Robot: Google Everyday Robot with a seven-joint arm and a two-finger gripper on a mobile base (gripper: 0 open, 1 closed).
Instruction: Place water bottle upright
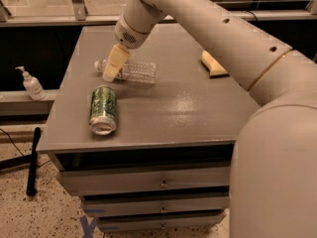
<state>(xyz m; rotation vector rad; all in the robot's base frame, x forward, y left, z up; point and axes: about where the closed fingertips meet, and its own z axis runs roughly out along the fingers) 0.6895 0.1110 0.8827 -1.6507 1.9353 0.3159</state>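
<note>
The water bottle (134, 71) lies on its side on the grey table top (178, 108), cap end pointing left. It is clear and ribbed. My gripper (112, 69) hangs from the white arm and reaches down over the bottle's neck end, its cream finger covering part of the neck and label. The bottle rests on the table.
A green drinks can (103, 109) lies on its side near the table's front left. A yellow sponge (213, 64) sits at the right, partly behind my arm. A white pump-top dispenser (30, 83) stands on a ledge to the left. Drawers are below the table top.
</note>
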